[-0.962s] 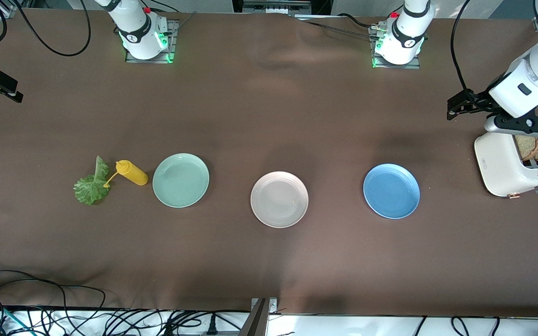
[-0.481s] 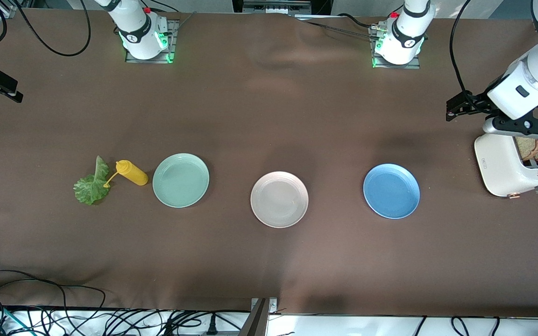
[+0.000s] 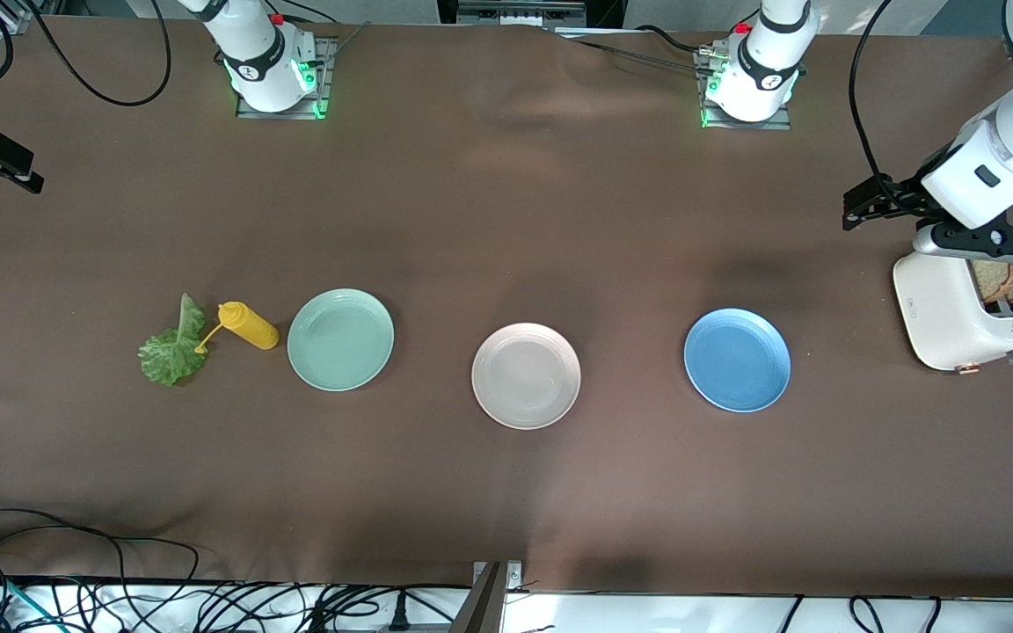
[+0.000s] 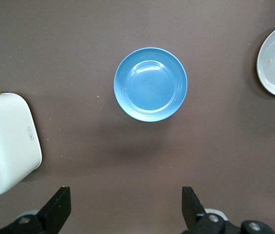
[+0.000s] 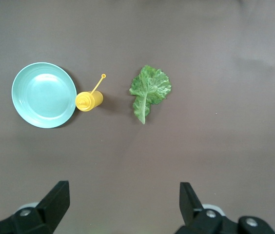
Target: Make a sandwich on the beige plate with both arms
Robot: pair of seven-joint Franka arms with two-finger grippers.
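Left tool (image 3: 986, 237) edged sideways over toaster (image 3: 946, 312), open.

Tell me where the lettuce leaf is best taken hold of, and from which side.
Come straight down on the lettuce leaf and pinch its narrow stem end with the fingers. It lies flat on the table, so no side approach works; the yellow bottle's nozzle crowds one edge.

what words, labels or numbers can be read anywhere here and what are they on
None can be read.
toaster: a small dark label on its side and a red mark on its end, both too small to read.
Arm bases: a round dark logo on each, not readable as text.
The plates, lettuce and yellow bottle show no writing.
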